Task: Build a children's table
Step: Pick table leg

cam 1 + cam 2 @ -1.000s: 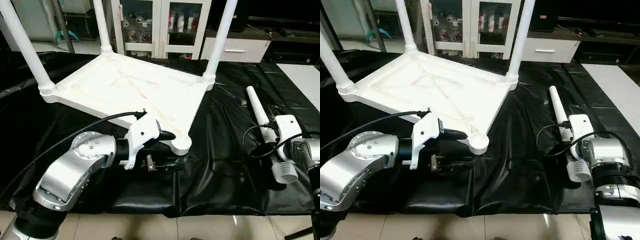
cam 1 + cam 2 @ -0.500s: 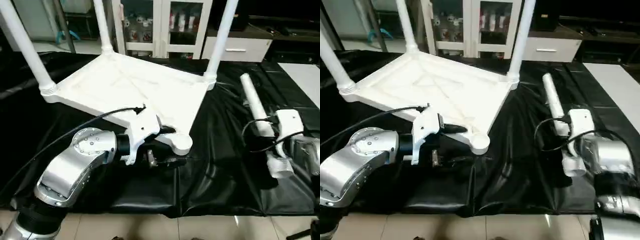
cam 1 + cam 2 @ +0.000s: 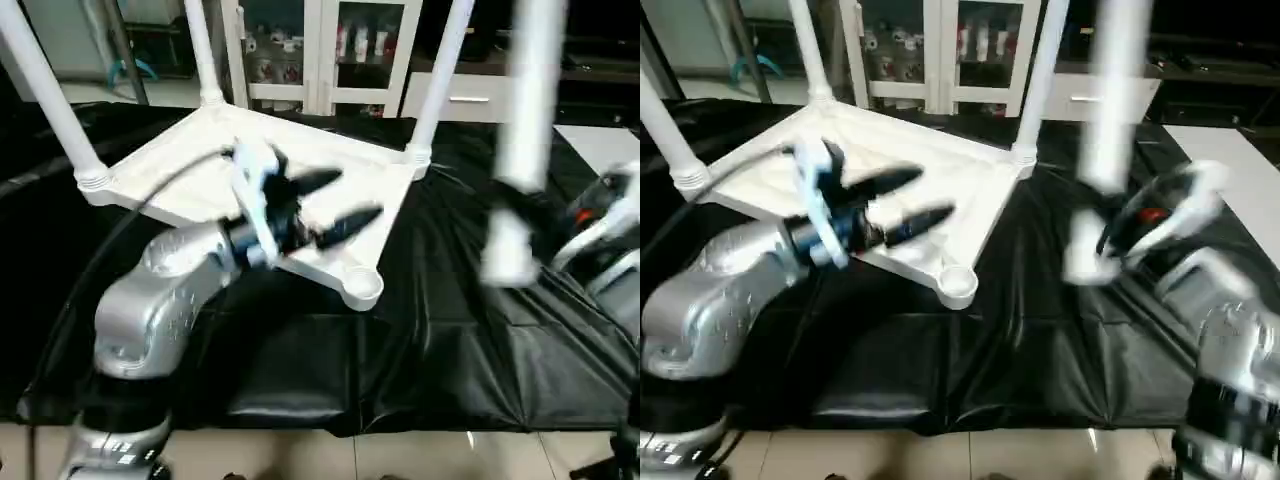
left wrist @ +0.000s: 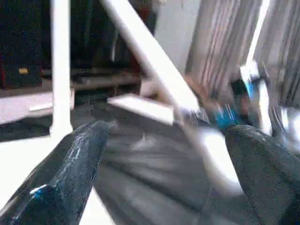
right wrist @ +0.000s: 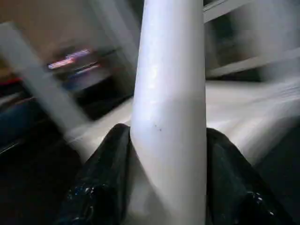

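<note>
The white tabletop (image 3: 250, 165) lies upside down on the black sheet, ribs up. Three white legs stand in its corner sockets: left (image 3: 45, 85), back (image 3: 203, 50) and right (image 3: 438, 75). The near corner socket (image 3: 362, 288) is empty. My left gripper (image 3: 335, 203) hovers open over the tabletop's near right part, with nothing between its fingers (image 4: 70, 173). The fourth leg (image 3: 520, 130) hangs nearly upright above the sheet, right of the tabletop. My right gripper (image 5: 164, 131) is shut on this leg (image 5: 171, 93), one black finger on each side.
The black sheet (image 3: 430, 340) covers the work surface and ends at a front edge over tiled floor. A white glass-door cabinet (image 3: 320, 50) and a low drawer unit (image 3: 470, 95) stand behind. A flat white board (image 3: 600, 150) lies at the far right.
My left gripper rose from beside the near corner to above the tabletop. My right gripper lifted the fourth leg off the sheet and swung it nearly upright.
</note>
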Robot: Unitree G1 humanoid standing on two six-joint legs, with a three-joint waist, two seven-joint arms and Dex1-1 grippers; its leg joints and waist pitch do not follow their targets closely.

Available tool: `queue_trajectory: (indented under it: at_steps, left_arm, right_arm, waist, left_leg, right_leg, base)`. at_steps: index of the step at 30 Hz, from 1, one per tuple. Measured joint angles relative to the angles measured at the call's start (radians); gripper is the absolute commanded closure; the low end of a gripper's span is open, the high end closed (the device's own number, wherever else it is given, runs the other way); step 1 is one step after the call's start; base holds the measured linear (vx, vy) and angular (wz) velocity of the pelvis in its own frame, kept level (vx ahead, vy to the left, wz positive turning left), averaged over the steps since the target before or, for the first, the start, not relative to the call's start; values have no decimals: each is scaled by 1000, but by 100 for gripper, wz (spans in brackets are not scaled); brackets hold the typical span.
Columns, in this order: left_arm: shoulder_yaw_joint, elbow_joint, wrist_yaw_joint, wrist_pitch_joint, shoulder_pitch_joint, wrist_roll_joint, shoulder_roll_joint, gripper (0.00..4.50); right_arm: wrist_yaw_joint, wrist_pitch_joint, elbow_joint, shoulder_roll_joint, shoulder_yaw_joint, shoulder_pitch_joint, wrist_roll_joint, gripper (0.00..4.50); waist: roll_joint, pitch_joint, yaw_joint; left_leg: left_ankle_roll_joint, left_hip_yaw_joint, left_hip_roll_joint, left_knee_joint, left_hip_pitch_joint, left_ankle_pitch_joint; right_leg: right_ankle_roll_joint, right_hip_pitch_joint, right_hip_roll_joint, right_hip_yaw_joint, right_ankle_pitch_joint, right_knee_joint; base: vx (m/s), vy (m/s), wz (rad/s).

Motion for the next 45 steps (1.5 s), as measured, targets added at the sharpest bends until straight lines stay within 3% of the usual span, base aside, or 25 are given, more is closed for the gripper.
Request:
queue_trajectory:
  at_steps: [2, 10, 17, 21, 26, 30, 31, 37, 42, 45]
  left_arm:
    - [12, 2, 5, 24, -21, -41, -15, 0]
    - [56, 15, 28, 124, -109, -191, -82, 0]
    - [47, 19, 45, 161, -110, -199, -90, 0]
    - [33, 74, 118, 163, -118, -158, -99, 0]
    - [65, 174, 212, 141, -163, -131, -159, 0]
    - [90, 219, 264, 113, -209, -131, -192, 0]
    - [97, 248, 286, 97, -218, -129, -199, 0]
    - [126, 319, 371, 44, -255, -91, -226, 0]
    - [153, 309, 405, 47, -241, -91, -202, 0]
    - [171, 297, 411, 51, -218, -92, -190, 0]
  right_arm:
    - [71, 29, -5, -6, 42, 3, 36, 267]
    - [209, 91, -12, -36, 134, -1, 96, 267]
    - [226, 80, -12, -42, 174, -30, 88, 267]
    - [178, -78, -15, -61, 277, -29, -88, 267]
    - [8, -341, -13, -27, 441, -30, -383, 267]
    - [-89, -474, -12, -1, 544, -31, -524, 267]
    - [-141, -528, -6, 1, 571, -33, -590, 267]
    - [-390, -628, 62, 65, 643, -58, -824, 267]
    - [-535, -671, 79, 67, 630, -85, -922, 267]
    - [-561, -698, 83, 65, 620, -88, -943, 267]
  waist:
    - [-1, 0, 1]
    - [-27, 4, 9]
    - [-31, 5, 11]
    - [-31, 5, 12]
    - [-31, 5, 8]
    - [-30, 4, 4]
    - [-30, 4, 4]
    - [-30, 4, -1]
    - [-30, 5, -2]
    - [-30, 5, -2]
  left_leg:
    - [0, 0, 0, 1, 0, 0]
    - [0, -1, 0, 1, 0, 0]
    - [0, -1, 0, 1, -1, 0]
    - [-1, -1, 0, 2, -1, 1]
    - [-1, -2, 0, 2, -3, 1]
    - [0, -2, 0, 2, -7, 0]
    - [0, -2, 0, 2, -9, 0]
    - [0, -2, 0, 3, -11, 0]
    - [0, -2, 0, 3, -11, 0]
    - [0, -2, 1, 3, -11, 0]
  right_leg:
    - [0, 0, -1, 0, 0, 0]
    - [0, 1, -1, -1, 0, 0]
    - [0, 0, -1, -1, 0, 0]
    - [0, 0, -1, -1, 0, 0]
    - [1, -1, -1, -1, 1, 0]
    - [1, -4, -1, -2, 1, -1]
    - [1, -5, -1, -2, 1, -1]
    - [0, -7, 0, -2, 1, 0]
    - [1, -7, 0, -2, 1, 0]
    - [1, -7, 0, -2, 2, 0]
  base:
    - [0, 0, 0]
    - [0, 0, 0]
    - [0, 0, 0]
    - [0, 0, 0]
    - [0, 0, 0]
    - [0, 0, 0]
    - [0, 0, 0]
    - [0, 0, 0]
    - [0, 0, 0]
    - [0, 0, 0]
